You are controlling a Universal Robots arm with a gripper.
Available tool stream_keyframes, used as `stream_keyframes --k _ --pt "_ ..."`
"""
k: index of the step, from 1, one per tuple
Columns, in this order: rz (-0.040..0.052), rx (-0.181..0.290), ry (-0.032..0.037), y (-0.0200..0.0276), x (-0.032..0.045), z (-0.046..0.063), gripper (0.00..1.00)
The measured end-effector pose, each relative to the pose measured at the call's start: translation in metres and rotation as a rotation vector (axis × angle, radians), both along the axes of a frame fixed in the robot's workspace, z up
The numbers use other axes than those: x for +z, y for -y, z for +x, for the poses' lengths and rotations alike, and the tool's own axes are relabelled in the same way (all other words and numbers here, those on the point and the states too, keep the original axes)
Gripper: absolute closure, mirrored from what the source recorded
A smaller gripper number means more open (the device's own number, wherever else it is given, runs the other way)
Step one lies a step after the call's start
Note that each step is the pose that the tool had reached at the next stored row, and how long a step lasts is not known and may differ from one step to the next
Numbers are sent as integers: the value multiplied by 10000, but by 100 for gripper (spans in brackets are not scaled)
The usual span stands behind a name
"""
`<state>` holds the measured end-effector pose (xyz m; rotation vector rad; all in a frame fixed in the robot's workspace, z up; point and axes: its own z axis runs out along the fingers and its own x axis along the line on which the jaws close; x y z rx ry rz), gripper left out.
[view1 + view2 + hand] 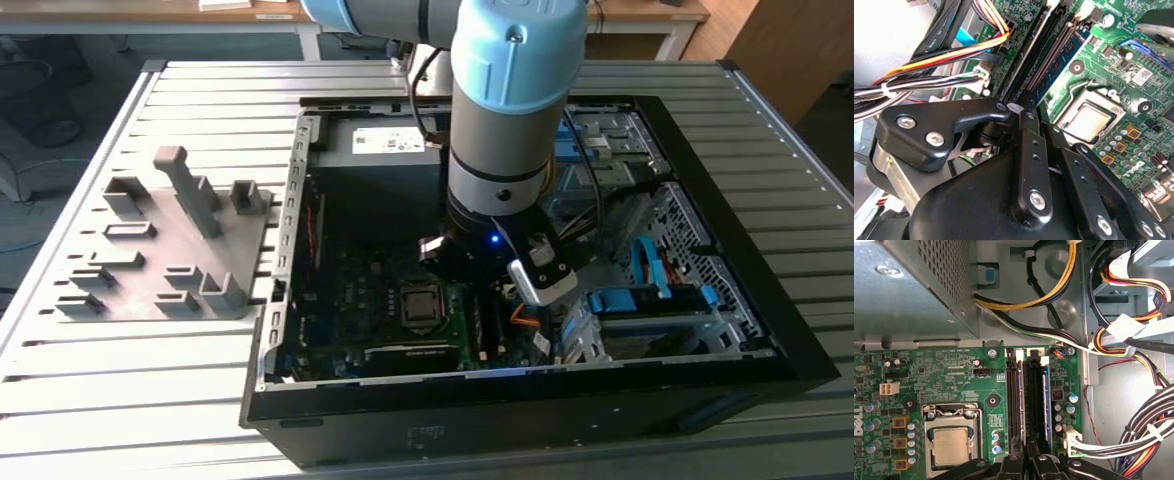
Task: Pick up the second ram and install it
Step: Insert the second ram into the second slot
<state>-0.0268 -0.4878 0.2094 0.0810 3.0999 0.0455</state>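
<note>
I've got the arm (501, 110) down inside the open PC case (534, 400), over the motherboard (360, 290), on the slatted worktop (200, 390).

Gripper (1026, 460) sits right at the end of the RAM slots (1019, 395). In both wrist views its black fingers (1029, 150) are drawn in close together at the slot bank. I can't tell if anything is pinched between them; the tips are hidden by the linkage.

One blue-green ram (1045, 405) is seated upright in the slot nearest the cable side; it also shows in the second wrist view (1056, 55). Another ram stands in the black slots beside it, toward the CPU socket. I can't say whether this seated stick is the second ram or its twin.

CPU socket (951, 440) lies just beside the slots on the far side from the cables. Cable bundle (1139, 425) runs along the case wall, near the slots but apart from the gripper.

Grey fixture plate (160, 250) sits on the worktop at the exterior view's left, right beside the case. I see no stick standing in its blocks, though the view is too coarse to be sure.
</note>
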Motion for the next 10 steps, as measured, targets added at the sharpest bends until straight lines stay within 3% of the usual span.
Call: stream_keyframes --k 10 --pt "2 45 1 0 9 1 86"
